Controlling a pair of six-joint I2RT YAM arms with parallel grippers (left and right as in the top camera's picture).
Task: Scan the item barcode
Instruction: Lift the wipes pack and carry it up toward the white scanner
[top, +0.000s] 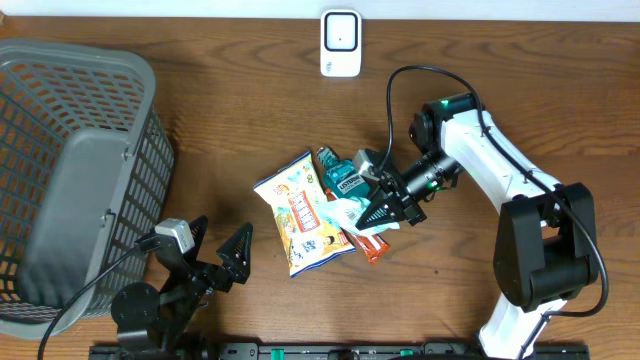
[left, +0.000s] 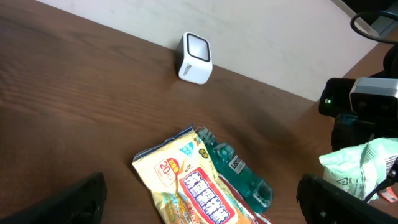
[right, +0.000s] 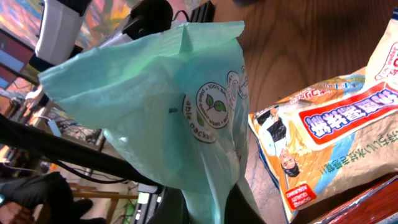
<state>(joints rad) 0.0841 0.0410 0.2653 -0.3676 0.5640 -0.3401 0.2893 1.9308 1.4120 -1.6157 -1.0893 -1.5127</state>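
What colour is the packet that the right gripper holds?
The packet is pale mint green; best seen in the right wrist view.

Table: brown wood, matt, visible grain. Basket: grey plastic lattice, matt; scanner: white plastic, smooth, with a glossy face. Bag: printed film, glossy, crinkled; bottle: clear teal plastic, label on it; pouch: pale green film, soft sheen, creased.

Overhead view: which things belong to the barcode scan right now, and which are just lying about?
In the job: right gripper, shut on the pale green pouch; white barcode scanner.
Lying about: yellow snack bag; teal mouthwash bottle; orange packet; grey basket; left gripper, open and empty.
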